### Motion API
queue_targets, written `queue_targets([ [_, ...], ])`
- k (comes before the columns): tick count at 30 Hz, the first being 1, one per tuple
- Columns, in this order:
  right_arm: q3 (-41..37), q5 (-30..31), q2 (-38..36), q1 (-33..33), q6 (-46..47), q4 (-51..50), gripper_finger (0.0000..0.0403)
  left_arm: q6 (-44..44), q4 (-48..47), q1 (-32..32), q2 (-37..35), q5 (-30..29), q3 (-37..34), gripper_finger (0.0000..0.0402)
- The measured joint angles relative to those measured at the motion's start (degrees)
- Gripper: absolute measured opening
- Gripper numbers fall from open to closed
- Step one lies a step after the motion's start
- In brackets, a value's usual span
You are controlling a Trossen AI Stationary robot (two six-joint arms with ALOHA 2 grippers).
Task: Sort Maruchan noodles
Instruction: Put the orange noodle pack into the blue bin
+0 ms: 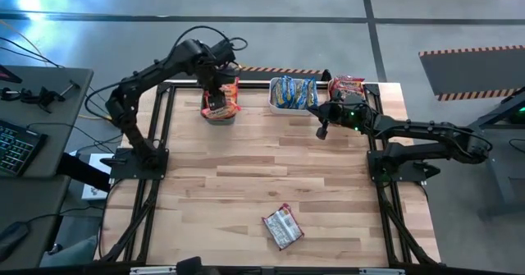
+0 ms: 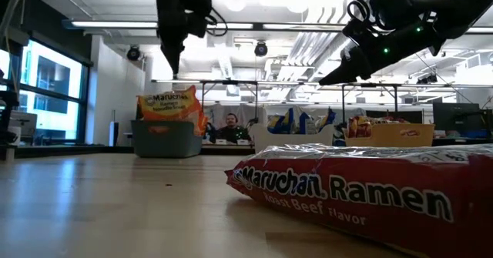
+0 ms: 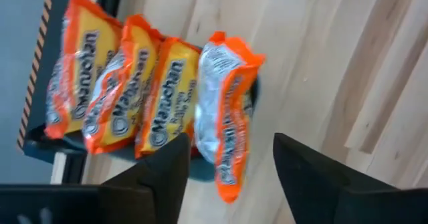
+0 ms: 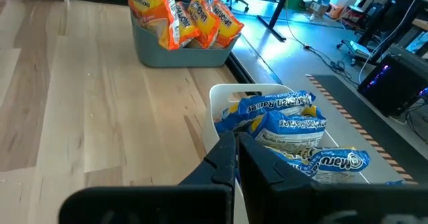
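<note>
Left gripper [image 1: 218, 108] over teal bin [image 1: 220, 116], far edge.
I see its fingers [image 3: 160, 177] wide, empty; right gripper [image 1: 322, 131] fingers closed, empty; one red packet [image 1: 282, 226] near edge.

L arm [image 1: 215, 71] raised at far edge, jaws apart, R arm [image 1: 324, 127] alongside, jaws closed

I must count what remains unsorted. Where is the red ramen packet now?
In the high view the red ramen packet lies alone on the table's near edge, slightly right of centre, far from the three bins along the far edge.
</note>
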Motion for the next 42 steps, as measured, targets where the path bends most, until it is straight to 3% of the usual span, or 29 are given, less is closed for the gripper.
queue_targets([
  [7, 0.0, -0.11, 0.0, 0.0, 0.0, -0.38, 0.0, -2.51, 2.53, -3.61, -0.65, -2.86, -6.64, 0.0231],
  [12, 0.0, -0.13, 0.0, -0.01, 0.1, -0.81, 0.0, -1.37, 8.0, -5.65, -0.59, -9.02, -13.17, 0.0244],
  [23, 0.01, -0.15, 0.0, 0.0, 0.17, -0.74, 0.0, 1.92, 13.35, -5.7, -0.63, -12.92, -21.31, 0.0239],
  [26, 0.02, -0.15, 0.0, 0.0, 0.17, -0.72, 0.0, 3.08, 12.85, -5.6, -0.63, -14.93, -21.47, 0.0209],
  [36, 0.0, -0.15, 0.0, -0.01, 0.17, -0.7, 0.0, 10.35, 10.21, -5.36, -0.63, -18.14, -21.36, 0.0039],
  [42, 0.0, -0.17, 0.0, 0.0, 0.15, -0.7, 0.0, 17.82, 3.34, -5.23, -0.63, -21.94, -18.63, 0.0026],
])
